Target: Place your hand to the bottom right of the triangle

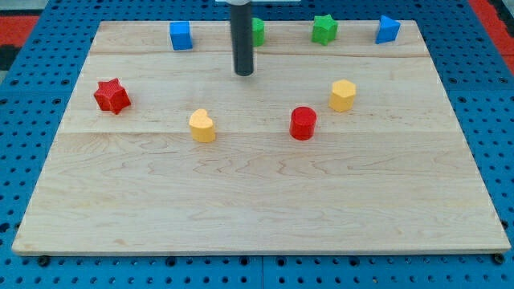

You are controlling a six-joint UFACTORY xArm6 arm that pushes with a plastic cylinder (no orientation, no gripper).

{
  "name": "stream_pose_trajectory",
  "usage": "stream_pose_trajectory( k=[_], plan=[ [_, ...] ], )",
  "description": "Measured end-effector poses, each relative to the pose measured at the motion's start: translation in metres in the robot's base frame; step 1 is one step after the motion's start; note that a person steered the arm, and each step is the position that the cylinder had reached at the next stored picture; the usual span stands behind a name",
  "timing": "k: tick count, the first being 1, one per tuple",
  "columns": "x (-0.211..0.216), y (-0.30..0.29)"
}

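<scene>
My tip (244, 73) rests on the wooden board (257, 201) near the view's top centre. The blue triangle-like block (388, 29) sits at the view's top right, far to the right of my tip and slightly above it. A green block (259, 30) is partly hidden behind the rod, just above and to the right of my tip. A blue cube (181, 35) lies to the upper left of my tip.
A green star (324, 29) sits left of the blue triangle-like block. A yellow hexagon (342, 95) and a red cylinder (303, 123) lie below it to the left. A yellow heart (202, 126) and a red star (112, 95) lie on the left half.
</scene>
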State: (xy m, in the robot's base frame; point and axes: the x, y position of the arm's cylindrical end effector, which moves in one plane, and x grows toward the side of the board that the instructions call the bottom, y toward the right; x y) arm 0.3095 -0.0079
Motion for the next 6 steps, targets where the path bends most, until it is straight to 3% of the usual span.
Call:
stream_pose_trajectory(
  k=[3, 5, 6],
  plan=[
    [-0.037, 0.219],
    [-0.067, 0.294],
    [-0.101, 0.279]
  ],
)
